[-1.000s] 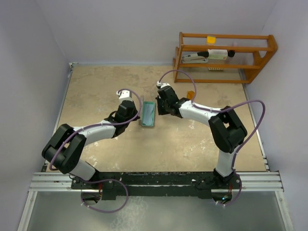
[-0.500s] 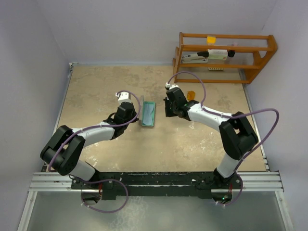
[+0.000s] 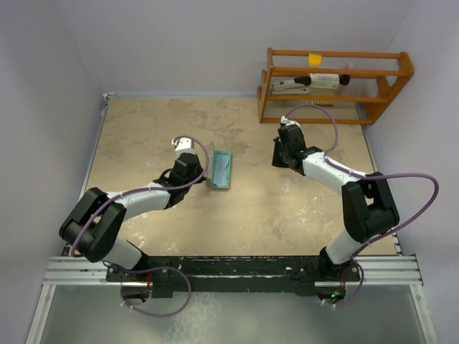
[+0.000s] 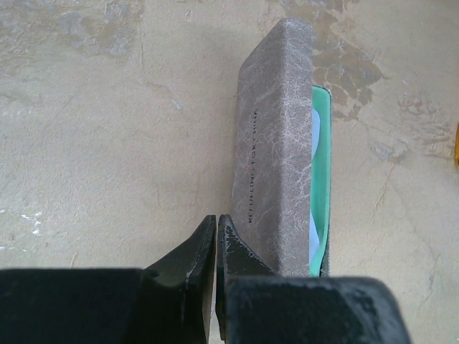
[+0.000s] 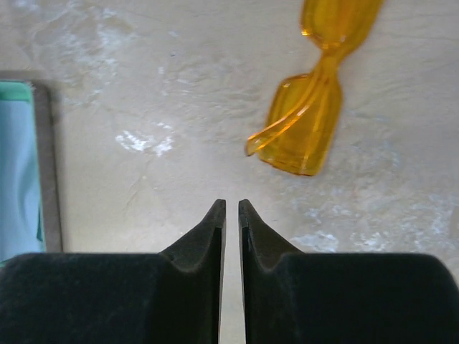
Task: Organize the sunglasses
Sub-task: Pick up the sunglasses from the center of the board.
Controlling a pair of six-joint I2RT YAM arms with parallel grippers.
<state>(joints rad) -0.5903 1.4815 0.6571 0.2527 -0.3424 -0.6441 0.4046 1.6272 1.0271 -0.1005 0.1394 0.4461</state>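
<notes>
**Right arm leaves the case for the sunglasses**

Since a second ago the right arm has swung away from the case [image 3: 221, 170], going right and toward the back of the table [image 3: 158, 129]. It now reaches out near the wooden rack [image 3: 337, 86]. The left arm has hardly shifted and the case lies where it did.

The right tool [image 5: 232, 204] hovers low over bare table with its two fingers only just parted, a thin slit between them and nothing in it. The sunglasses [image 5: 305, 129] lie flat on the table just ahead of those fingers and a little to their right. They are amber and see-through, with one lens nearest the fingertips and the rest running out of the top of the wrist view. The tool does not touch them. From above the glasses are probably hidden under the tool, as no amber shows there.

At the left edge of the right wrist view sits one end of the case, with the light blue cloth [image 5: 18, 172] inside it.

The left tool [image 4: 217, 218] is pressed together and holds nothing. It sits low, just beside the near end of the case, against the outer grey face of the raised lid. Whether a finger touches the lid I cannot tell. The green lining [image 4: 323, 165] and a strip of the cloth show behind that lid. The sunglasses are well apart from the case, out on the open table.
</notes>
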